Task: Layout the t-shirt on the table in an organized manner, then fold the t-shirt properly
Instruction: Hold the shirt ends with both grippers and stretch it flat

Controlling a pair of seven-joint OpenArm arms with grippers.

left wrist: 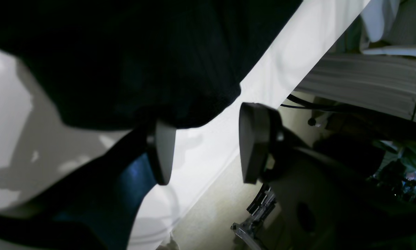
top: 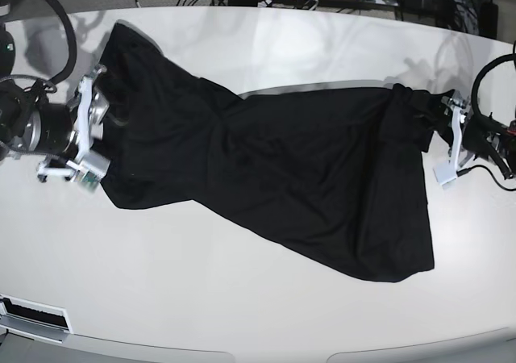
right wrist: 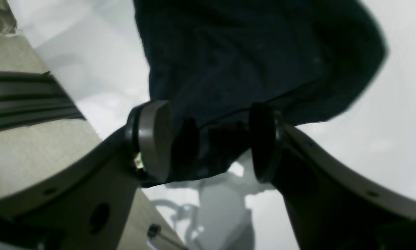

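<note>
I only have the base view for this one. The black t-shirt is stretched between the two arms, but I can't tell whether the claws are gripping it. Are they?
Observer: The left wrist view shows the left claw open. The white table shows between its fingers, and the t-shirt reaches only one fingertip.
Operator: And the right one?
Observer: The right claw is open too. Its wrist view shows the pads wide apart with a fold of fabric loose in the gap.
Operator: Is the left claw over the table?
Observer: It is at the table's edge, and the floor shows behind one finger.
</note>
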